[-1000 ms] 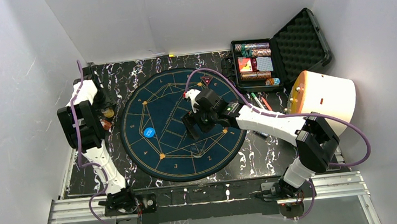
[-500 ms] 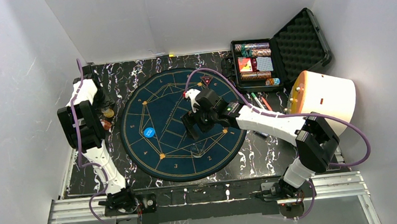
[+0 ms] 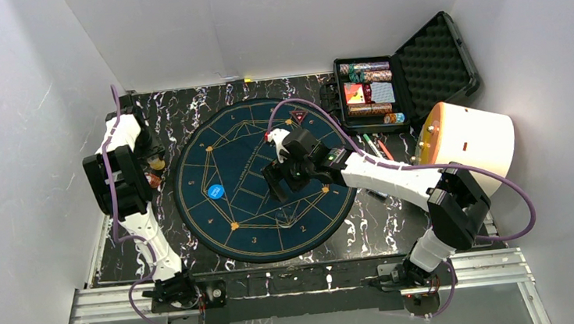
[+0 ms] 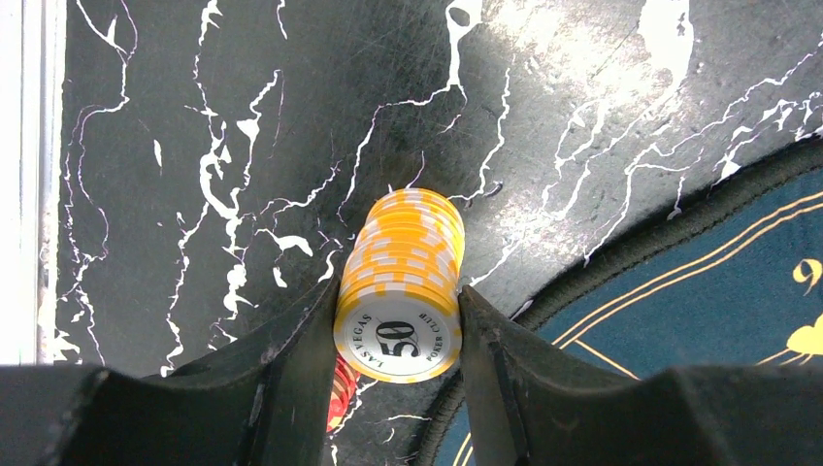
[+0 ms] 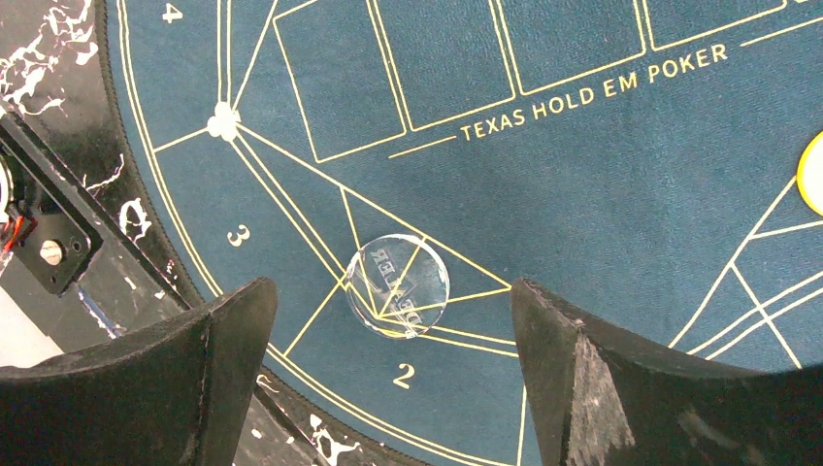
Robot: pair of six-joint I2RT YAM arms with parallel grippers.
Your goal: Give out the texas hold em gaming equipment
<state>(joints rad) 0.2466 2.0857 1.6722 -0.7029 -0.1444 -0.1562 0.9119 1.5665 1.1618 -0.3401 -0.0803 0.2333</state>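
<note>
A: What has the left end effector [image 4: 396,294] got?

B: Its two fingers press on either side of a stack of yellow-and-white chips [image 4: 403,277]. The top chip reads "Las Vegas 50 Poker Club". The black marbled bench [image 4: 194,146] is below it, just off the rim of the round blue mat [image 4: 699,320].

A: Anything crowding it?

B: A red chip [image 4: 342,391] peeks out under the left finger, right beside the stack. The finger hides most of it, so I can't say whether it's one chip or several.

A: And the right end effector [image 5: 393,287]?

B: Its jaws are wide apart and hold nothing as it hovers above the mat. Between the fingers, down on the felt, a clear disc [image 5: 398,285] lies on the gold lines near the numbers 2 and 3. A yellow disc [image 5: 813,173] shows at the right edge of that view, well apart.

A: Further out?

B: From above, a blue disc [image 3: 214,190] lies on the mat's left part, between the left arm and the right end effector. Beyond the mat's far right, an open black case [image 3: 435,55] holds rows of chips [image 3: 364,67] and cards [image 3: 383,92]. Pens [image 3: 377,147] lie on the bench between the case and the right arm. A big white cylinder [image 3: 474,144] with an orange end sits beside them, just behind the right arm's elbow.
</note>
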